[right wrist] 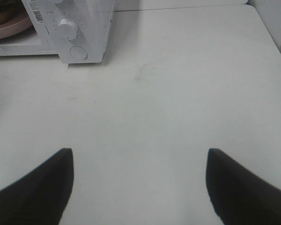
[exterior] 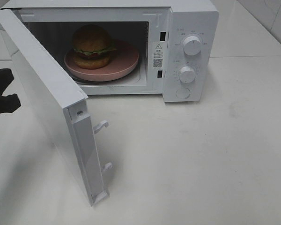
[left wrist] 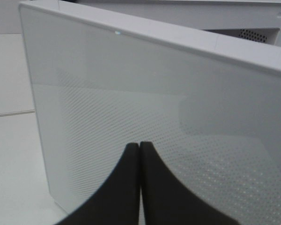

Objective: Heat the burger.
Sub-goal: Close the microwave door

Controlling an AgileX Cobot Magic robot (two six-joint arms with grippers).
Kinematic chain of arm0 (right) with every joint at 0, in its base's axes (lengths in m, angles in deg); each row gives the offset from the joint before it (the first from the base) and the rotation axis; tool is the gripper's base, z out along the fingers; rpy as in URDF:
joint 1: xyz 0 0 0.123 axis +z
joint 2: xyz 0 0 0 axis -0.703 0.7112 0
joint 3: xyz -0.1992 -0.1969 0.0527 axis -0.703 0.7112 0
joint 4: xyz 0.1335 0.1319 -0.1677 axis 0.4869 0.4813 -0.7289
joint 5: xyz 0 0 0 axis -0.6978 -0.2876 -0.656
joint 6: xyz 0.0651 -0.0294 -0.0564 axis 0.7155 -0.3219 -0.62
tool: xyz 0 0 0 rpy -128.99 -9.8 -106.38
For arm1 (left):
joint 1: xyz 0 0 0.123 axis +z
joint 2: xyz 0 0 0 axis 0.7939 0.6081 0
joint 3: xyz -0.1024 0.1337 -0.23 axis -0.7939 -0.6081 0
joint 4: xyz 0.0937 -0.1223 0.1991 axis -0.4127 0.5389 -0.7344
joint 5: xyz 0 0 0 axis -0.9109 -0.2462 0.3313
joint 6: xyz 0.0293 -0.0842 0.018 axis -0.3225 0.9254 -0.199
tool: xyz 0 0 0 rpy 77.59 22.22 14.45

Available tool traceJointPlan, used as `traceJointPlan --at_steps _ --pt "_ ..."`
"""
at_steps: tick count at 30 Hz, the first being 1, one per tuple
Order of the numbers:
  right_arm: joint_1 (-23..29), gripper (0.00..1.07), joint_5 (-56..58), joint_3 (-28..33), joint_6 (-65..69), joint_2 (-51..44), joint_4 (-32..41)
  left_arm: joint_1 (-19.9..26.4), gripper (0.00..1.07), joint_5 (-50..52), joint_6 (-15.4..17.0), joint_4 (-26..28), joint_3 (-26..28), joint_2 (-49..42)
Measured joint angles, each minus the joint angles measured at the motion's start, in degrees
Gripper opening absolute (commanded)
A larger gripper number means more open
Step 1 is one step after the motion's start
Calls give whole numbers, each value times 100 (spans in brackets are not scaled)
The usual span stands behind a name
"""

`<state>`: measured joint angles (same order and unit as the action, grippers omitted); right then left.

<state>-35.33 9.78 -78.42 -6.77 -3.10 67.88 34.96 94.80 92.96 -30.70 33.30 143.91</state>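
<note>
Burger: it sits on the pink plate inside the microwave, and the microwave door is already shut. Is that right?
Not quite. The burger does sit on the pink plate inside the microwave, but the door is not shut: it stands wide open, as the exterior high view shows.

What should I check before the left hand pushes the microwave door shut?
1. Burger sits on the pink plate inside the microwave: ok.
2. Plate behind the cavity's front edge: ok.
3. Nothing visible between door and cavity: ok.
4. Left hand shut, facing the door's outer face: ok; touching it: cannot tell.
5. Right hand open above the table, away from the door: ok.
</note>
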Motion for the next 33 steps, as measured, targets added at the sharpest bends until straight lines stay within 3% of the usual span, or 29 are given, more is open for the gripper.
traceJointPlan --at_steps 11,23,29,31,33 --pt "0 75 0 0 0 0 0 -980 0 52 -390 1020 831 716" --pt "0 75 0 0 0 0 0 -1564 0 -40 -590 1765 1684 1312" --pt "0 75 0 0 0 0 0 -1828 0 -292 -1003 2240 2275 1616" --pt "0 75 0 0 0 0 0 -1977 0 -401 -1278 2527 2681 1845" --pt "0 75 0 0 0 0 0 -2017 0 -441 -1324 2595 2790 1908"
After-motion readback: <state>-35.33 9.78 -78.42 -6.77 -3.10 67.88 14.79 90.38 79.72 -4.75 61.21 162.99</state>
